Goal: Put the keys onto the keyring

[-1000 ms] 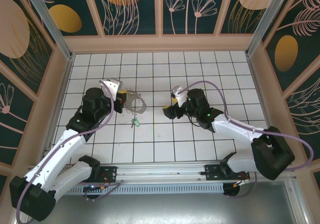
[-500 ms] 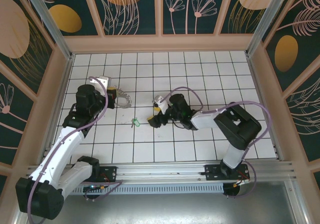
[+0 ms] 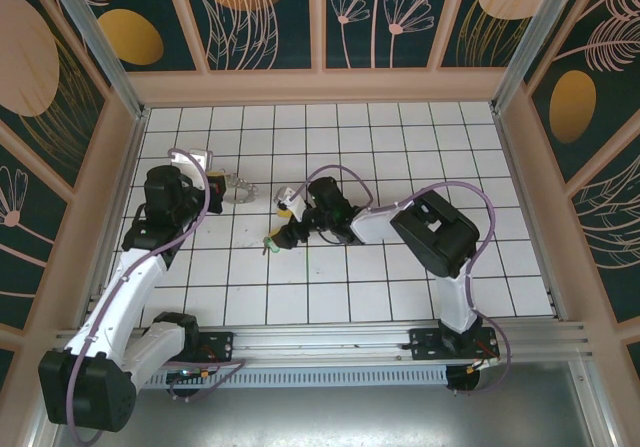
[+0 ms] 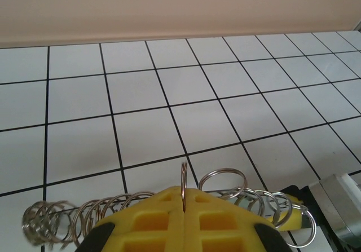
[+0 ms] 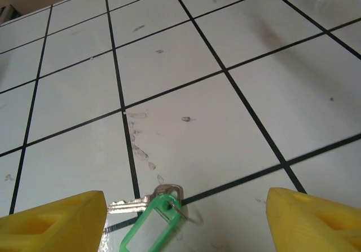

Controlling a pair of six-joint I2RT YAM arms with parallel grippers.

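The keys (image 5: 148,220), one silver key on a bright green tag, lie flat on the white tiles. My right gripper (image 5: 183,221) hangs open just over them, one yellow fingertip (image 5: 56,221) to each side and neither touching. From above, the keys (image 3: 269,243) sit just left of the right gripper (image 3: 282,230). The keyring (image 4: 223,180) is a curved row of several thin metal rings. My left gripper (image 4: 184,194) is shut on one upright ring of it. In the top view the left gripper (image 3: 216,181) holds the keyring (image 3: 238,189) at the left, about two tiles from the keys.
The tiled floor (image 3: 400,277) is boxed in by beige walls (image 3: 320,87). Smudges mark the tile beyond the keys (image 5: 138,145). The right arm (image 3: 430,232) stretches across the middle of the floor.
My right gripper has swept left across the floor and now stands over the keys. My left gripper has drawn back to the left, taking the keyring with it.
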